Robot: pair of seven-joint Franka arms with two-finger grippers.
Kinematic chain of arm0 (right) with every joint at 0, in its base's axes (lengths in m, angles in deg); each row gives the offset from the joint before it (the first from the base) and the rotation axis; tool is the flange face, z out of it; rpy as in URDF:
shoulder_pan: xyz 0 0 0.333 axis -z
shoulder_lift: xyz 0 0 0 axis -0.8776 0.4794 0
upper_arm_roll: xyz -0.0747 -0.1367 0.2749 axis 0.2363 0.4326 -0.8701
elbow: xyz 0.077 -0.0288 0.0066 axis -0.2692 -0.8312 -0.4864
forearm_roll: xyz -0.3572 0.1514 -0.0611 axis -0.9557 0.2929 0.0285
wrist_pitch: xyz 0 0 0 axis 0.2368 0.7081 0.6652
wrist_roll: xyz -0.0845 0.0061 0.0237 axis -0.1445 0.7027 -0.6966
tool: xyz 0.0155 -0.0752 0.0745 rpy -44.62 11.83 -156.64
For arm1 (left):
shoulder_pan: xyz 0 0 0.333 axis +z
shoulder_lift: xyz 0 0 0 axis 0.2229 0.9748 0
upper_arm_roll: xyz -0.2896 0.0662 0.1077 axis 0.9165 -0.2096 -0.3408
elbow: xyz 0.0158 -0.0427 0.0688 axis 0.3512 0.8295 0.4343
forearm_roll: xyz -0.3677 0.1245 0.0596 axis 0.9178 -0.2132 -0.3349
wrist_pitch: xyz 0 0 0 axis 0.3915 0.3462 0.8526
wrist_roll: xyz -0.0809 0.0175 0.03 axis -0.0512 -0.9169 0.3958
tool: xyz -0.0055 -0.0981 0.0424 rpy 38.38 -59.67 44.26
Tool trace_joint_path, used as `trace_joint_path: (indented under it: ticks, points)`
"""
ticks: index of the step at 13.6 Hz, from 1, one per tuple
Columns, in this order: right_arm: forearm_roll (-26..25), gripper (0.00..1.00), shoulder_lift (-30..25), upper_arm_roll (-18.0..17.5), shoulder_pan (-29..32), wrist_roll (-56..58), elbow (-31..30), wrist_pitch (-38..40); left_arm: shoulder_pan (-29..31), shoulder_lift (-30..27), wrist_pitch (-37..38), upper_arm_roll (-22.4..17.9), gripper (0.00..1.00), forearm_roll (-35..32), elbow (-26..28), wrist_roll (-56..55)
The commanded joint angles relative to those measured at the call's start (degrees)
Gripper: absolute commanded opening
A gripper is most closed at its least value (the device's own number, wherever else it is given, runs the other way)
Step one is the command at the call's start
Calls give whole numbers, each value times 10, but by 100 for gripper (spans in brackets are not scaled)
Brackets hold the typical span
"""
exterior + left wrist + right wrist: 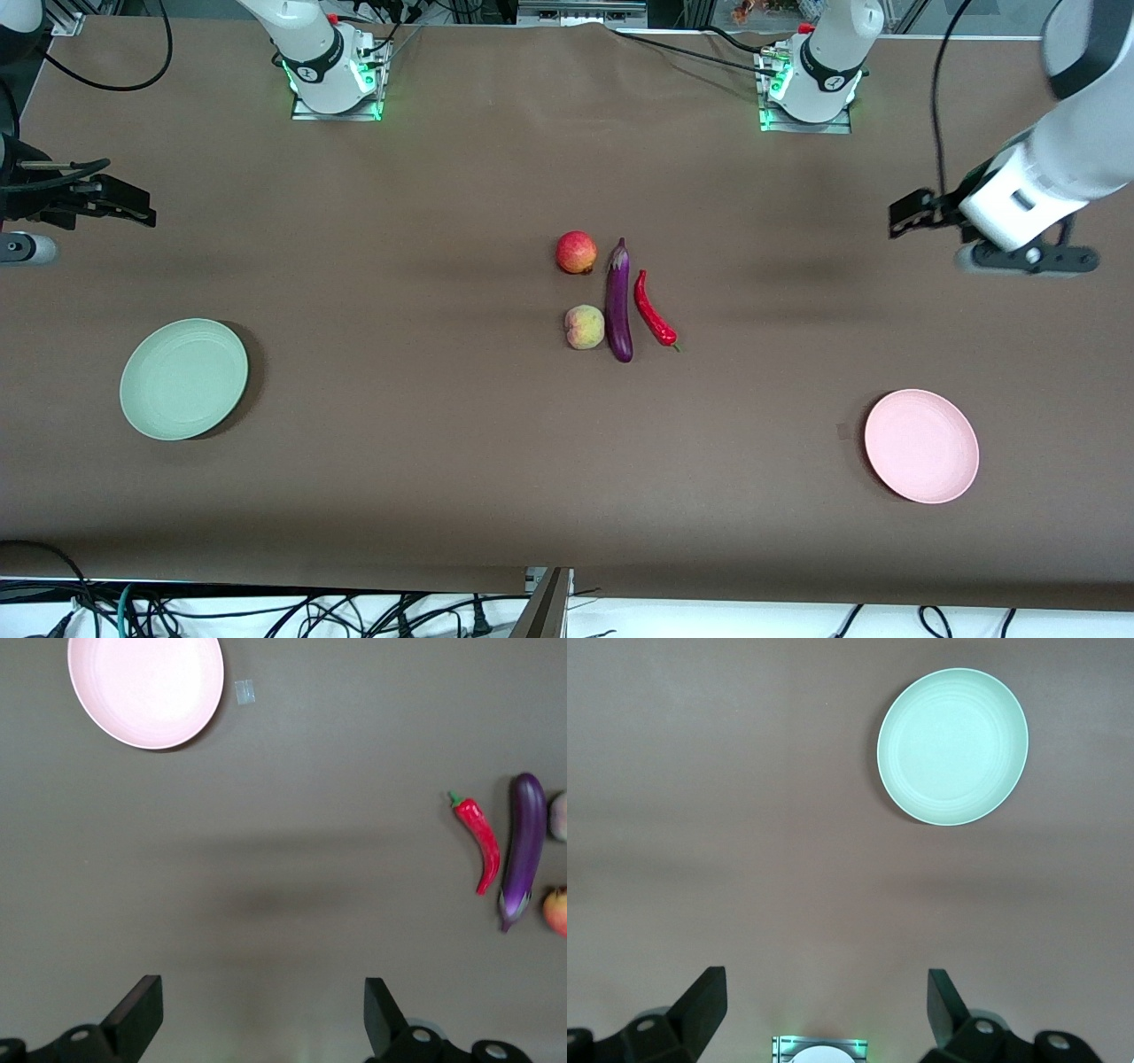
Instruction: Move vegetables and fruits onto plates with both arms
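Front view. Four items were recorded grouped at the middle of the table [443, 177]: a red fruit [576, 252]; a peach [585, 327], nearer the camera than the red fruit; a purple eggplant [618, 301] lying just beside both; and a red chili pepper [654, 310] beside the eggplant, toward the left arm's end. The pale green plate [183, 378] was noted empty toward the right arm's end, the pale pink plate [921, 446] empty toward the left arm's end, both well apart from the produce. The right pincer [133, 206] was held above bare table at its own end; the left pincer [908, 215] likewise at the other end. Nothing had been transferred; all four moves were judged outstanding.

Left wrist view. The left pincer [263, 1014] was seen spread wide and holding nothing. The pink plate [146, 687] was logged bare; the chili pepper [480, 843] and eggplant [523, 849] lay untouched, with the two fruits cut by the frame edge.

Right wrist view. The right pincer [827, 1005] was seen spread wide, likewise empty. The green plate [953, 746] was logged bare. No produce appeared here.
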Motion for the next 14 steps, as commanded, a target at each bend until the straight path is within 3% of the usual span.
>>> trace_joint_path:
  ticks: [1,5,11,14]
  points:
    - [5,100,-3,-1,3,-1,-3,-4,-4,62,-14,29,100,-3,-48,-89]
    - [10,100,28,-3,-5,-1,-4,-13,-41,132,-96,44,100,30,-54,-273]
    - [31,100,98,-4,-50,7,-4,-56,-127,232,-186,44,100,24,-45,-393]
    - [80,100,134,-3,-92,-53,-5,-84,-161,277,-249,44,100,23,-41,-445]
